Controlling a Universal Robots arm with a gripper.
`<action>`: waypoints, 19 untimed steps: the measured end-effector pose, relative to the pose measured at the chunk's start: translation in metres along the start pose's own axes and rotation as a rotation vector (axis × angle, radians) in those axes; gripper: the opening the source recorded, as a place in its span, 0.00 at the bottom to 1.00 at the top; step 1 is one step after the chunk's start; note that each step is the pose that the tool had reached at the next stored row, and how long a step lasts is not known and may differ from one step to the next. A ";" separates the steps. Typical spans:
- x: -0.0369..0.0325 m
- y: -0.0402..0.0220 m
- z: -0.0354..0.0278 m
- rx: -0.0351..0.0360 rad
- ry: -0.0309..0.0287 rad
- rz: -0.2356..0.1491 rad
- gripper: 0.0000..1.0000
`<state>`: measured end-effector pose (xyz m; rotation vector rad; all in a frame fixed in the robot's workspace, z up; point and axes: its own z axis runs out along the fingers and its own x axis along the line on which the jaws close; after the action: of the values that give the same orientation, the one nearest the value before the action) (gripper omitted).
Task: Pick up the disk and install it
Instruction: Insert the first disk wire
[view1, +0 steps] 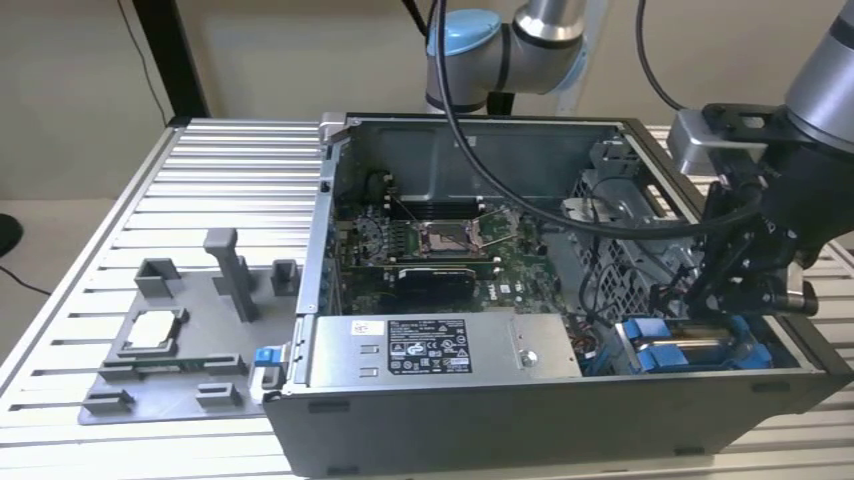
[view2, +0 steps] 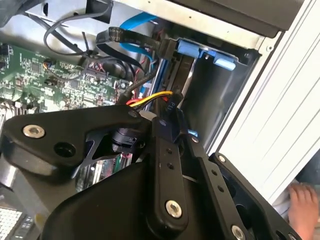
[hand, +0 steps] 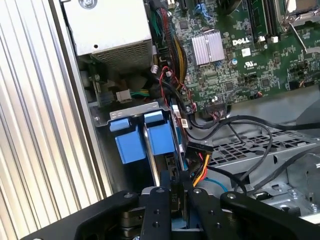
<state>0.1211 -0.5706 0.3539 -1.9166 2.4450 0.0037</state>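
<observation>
Slatted table (view1: 200, 170), open case (view1: 534, 420): end effector (hand: 178, 192) grips disk (hand: 176, 179), on edge in bay (hand: 131, 111).

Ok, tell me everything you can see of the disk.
The disk stands on edge in the drive bay, beside the power supply. It shows a thin silver metal edge flanked by blue plastic bracket tabs; its label face is hidden. Red, black and yellow cables run along one side. The gripper hangs right over one end; whether they touch can't be told.
</observation>
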 end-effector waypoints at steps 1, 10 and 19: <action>0.0000 -0.0001 0.0001 0.0000 -0.0001 0.000 0.00; -0.0003 -0.0007 0.0003 0.0000 -0.0002 0.000 0.00; -0.0113 -0.0100 0.0037 0.0100 0.0405 -0.001 0.00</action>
<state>0.1336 -0.5619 0.3507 -1.9331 2.4644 -0.0477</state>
